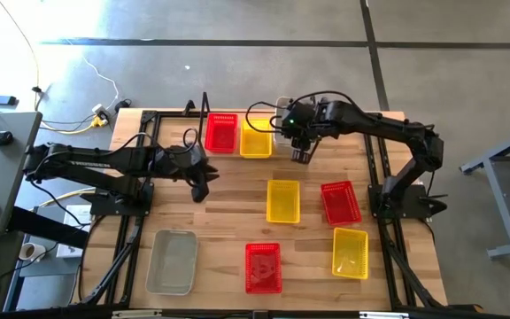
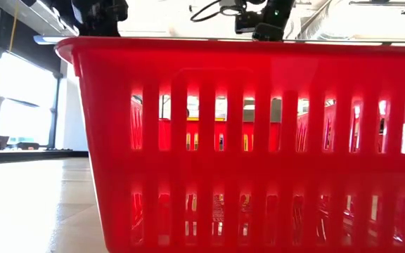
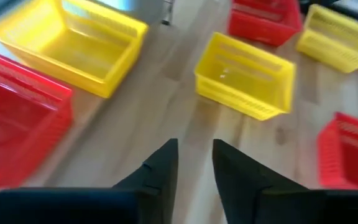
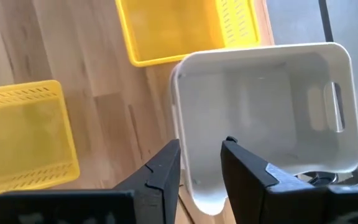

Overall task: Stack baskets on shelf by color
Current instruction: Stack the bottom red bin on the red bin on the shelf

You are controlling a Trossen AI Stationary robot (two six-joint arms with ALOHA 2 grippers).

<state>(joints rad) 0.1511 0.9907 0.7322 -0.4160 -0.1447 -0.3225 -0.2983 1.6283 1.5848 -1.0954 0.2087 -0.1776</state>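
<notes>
The wooden shelf (image 1: 204, 113) stands at the table's far edge. On it sit a red basket (image 1: 221, 133), a yellow basket (image 1: 256, 140) and a white basket (image 4: 272, 106) at its right end. My right gripper (image 1: 301, 151) (image 4: 201, 171) is open over the white basket's near wall. My left gripper (image 1: 200, 186) (image 3: 196, 168) is open over bare wood near the shelf and holds nothing. On the table lie two yellow baskets (image 1: 282, 200) (image 1: 351, 252), two red ones (image 1: 340, 202) (image 1: 263, 267) and a grey-white one (image 1: 172, 261). My right gripper comes from above with one finger (image 4: 163, 171) outside the white basket's near wall (image 4: 185, 149) and the other (image 4: 247, 171) over its inside. Whether either finger touches the wall, I cannot tell.
A red basket (image 2: 259, 140) right in front of the low camera fills that view and hides the table behind it. Bare wood lies between the shelf and the loose baskets. The arm frames run along the table's left and right sides.
</notes>
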